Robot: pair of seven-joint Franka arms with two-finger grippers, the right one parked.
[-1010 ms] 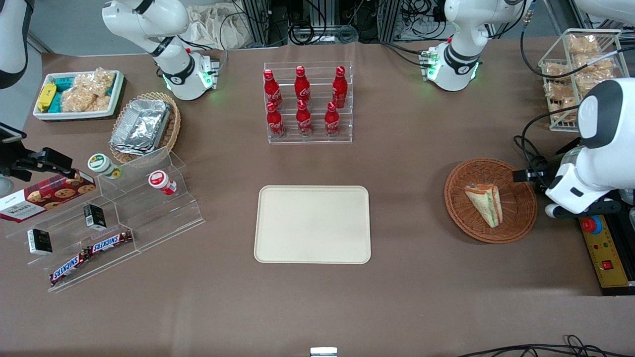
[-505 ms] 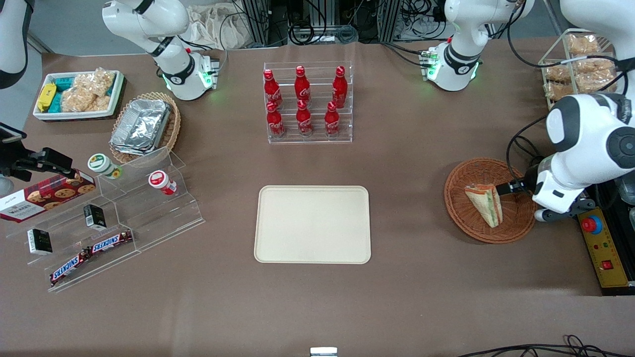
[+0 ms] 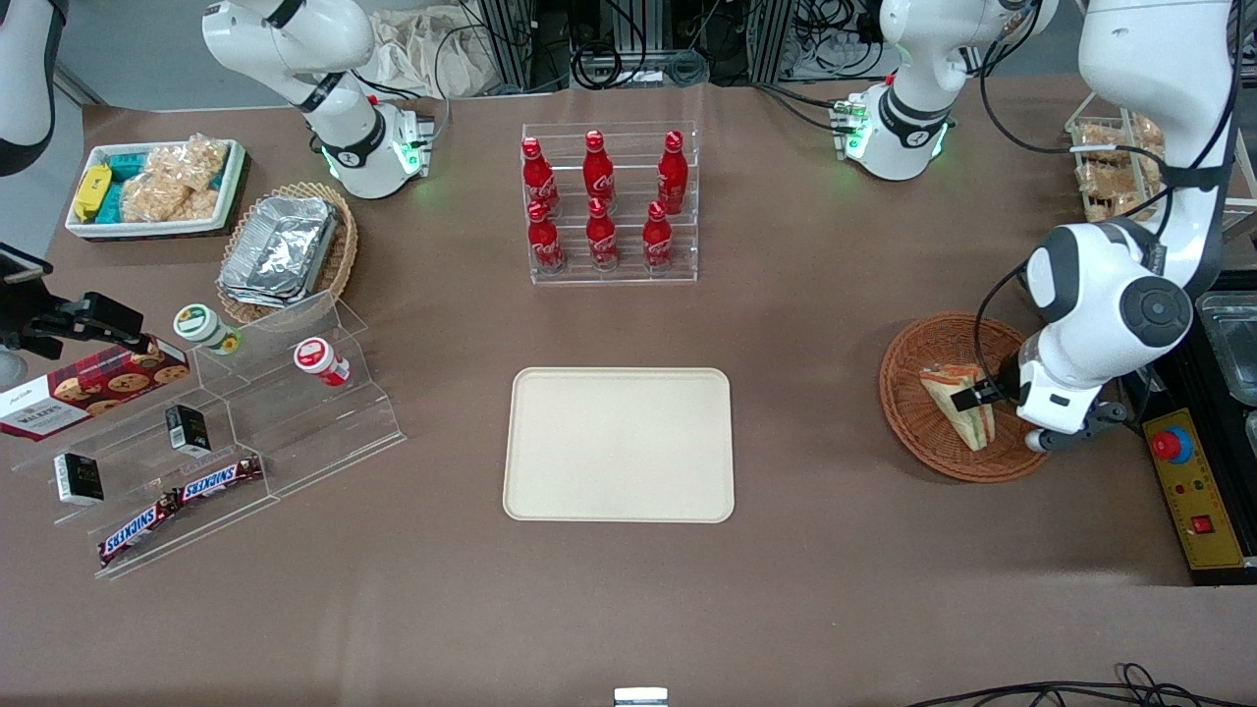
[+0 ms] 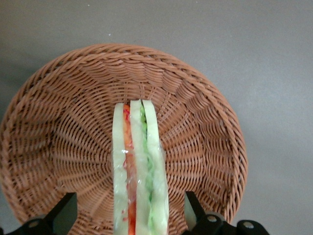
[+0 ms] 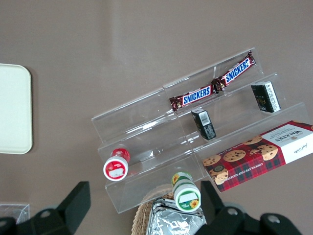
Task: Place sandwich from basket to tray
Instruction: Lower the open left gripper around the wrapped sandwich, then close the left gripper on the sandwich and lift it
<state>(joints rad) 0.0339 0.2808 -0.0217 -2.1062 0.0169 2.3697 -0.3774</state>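
- Straddling the small triangular white-bread sandwich (image 4: 139, 169) with green and orange-red filling in clear wrap, the left arm's gripper (image 4: 132, 223) is seen spread wide, one finger (image 4: 63, 210) on each side and neither touching the bread; nothing is gripped yet.
- The sandwich is found standing on edge inside the round reddish-brown woven wicker basket (image 3: 913, 412), which sits at about 3 o'clock from the flat cream-beige rectangular tray (image 3: 619, 444) on the brown tabletop (image 3: 835, 589), well apart from it.
- A squashed or split wedge is judged the main risk: the bread is soft, and filling could be pressed out if the jaws are closed hard across the layers.
- A slip is also judged possible, since the clear wrap looks slick and a grip on the narrow end would catch little material.
- If the descent is carried too low, the fingertips could be driven into the wicker weave, and the light basket could be dragged or tipped during the lift.
- During carriage toward 9 o'clock, the wedge could be swung or dropped short of the tray if it is held off-centre.
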